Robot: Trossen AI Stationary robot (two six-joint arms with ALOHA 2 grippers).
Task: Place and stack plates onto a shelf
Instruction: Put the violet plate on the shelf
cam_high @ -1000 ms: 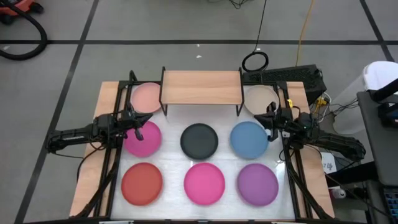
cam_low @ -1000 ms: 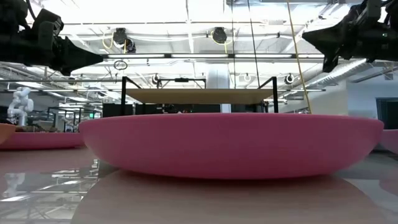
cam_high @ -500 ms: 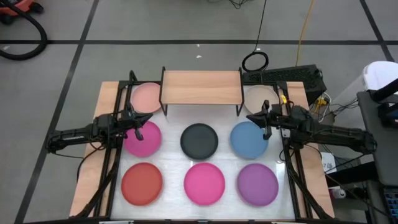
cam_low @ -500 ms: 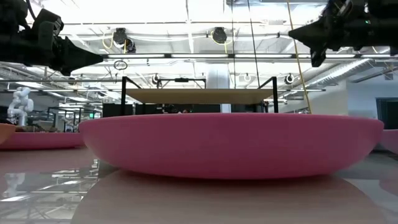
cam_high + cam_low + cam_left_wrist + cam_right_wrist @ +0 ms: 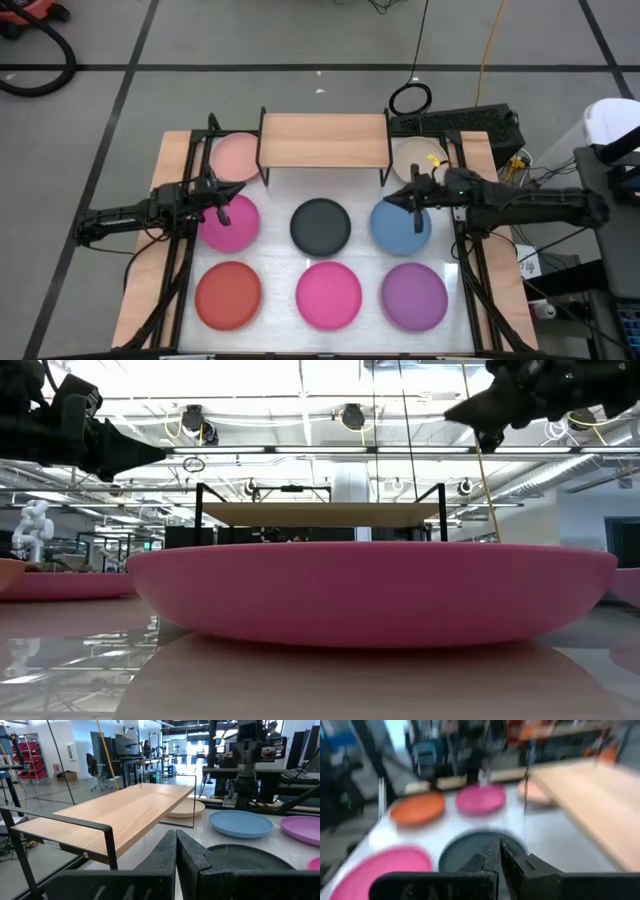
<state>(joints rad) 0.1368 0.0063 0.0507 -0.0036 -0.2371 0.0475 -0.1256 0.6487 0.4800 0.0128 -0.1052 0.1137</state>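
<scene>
Right gripper [image 5: 388, 197] has swung inward over blue plate [image 5: 400, 222], fingers pressed together, empty. Left gripper [image 5: 226, 205] over magenta plate [image 5: 228, 222], fingers closed, empty. Shelf [image 5: 323, 139] bare; plates on counter [image 5: 275, 210].

White tabletop [image 5: 275, 190]: wood shelf [image 5: 323, 139], eight plates [image 5: 321, 226] lying flat.

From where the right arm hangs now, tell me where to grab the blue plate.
Grip the blue plate at its raised rim, on the edge nearest the right tool, coming down from above. It lies flat on the white tabletop, so only the rim offers a pinch; fingers should probably straddle it.
</scene>
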